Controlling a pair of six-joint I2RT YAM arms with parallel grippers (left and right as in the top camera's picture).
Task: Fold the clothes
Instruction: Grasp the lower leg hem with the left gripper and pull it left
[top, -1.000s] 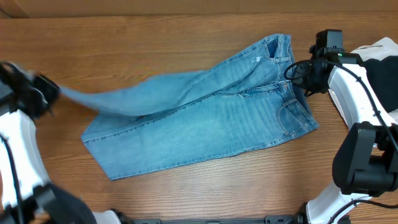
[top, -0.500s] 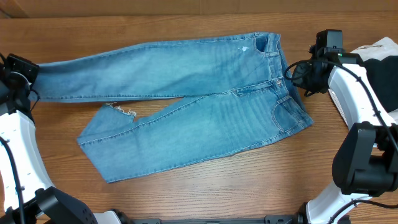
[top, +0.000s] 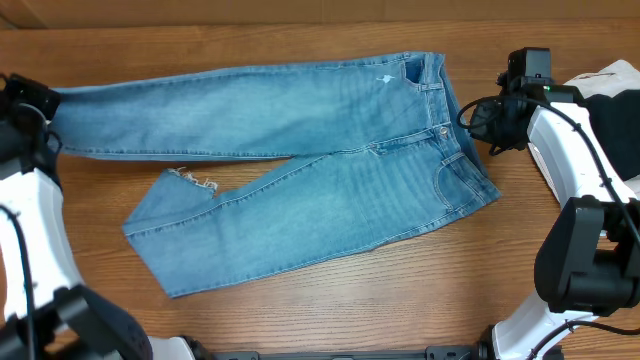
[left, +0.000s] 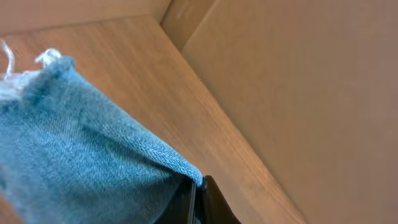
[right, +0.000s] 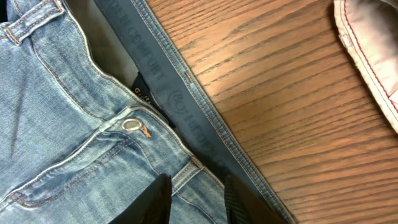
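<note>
The light-blue jeans (top: 330, 150) lie across the wooden table with the waist to the right. One leg stretches straight left along the back. The other leg runs diagonally toward the front left and ends in a frayed hem (top: 190, 178). My left gripper (top: 40, 100) is shut on the far leg's hem (left: 93, 137), and its black fingertips (left: 211, 199) pinch the denim edge well above the table. My right gripper (top: 478, 128) sits at the waistband by the button (right: 132, 125). Its fingers (right: 158, 199) straddle a belt loop and hover over the denim.
An off-white garment (top: 612, 72) and a black one (top: 618, 120) lie at the right edge behind the right arm; the off-white one (right: 373, 56) also shows in the right wrist view. A cardboard wall (left: 298, 93) runs along the back of the table.
My left gripper pulled the upper leg out to the left, from lying over the other leg to stretched out along the back. The waist slid slightly left. The right gripper stayed in place.
</note>
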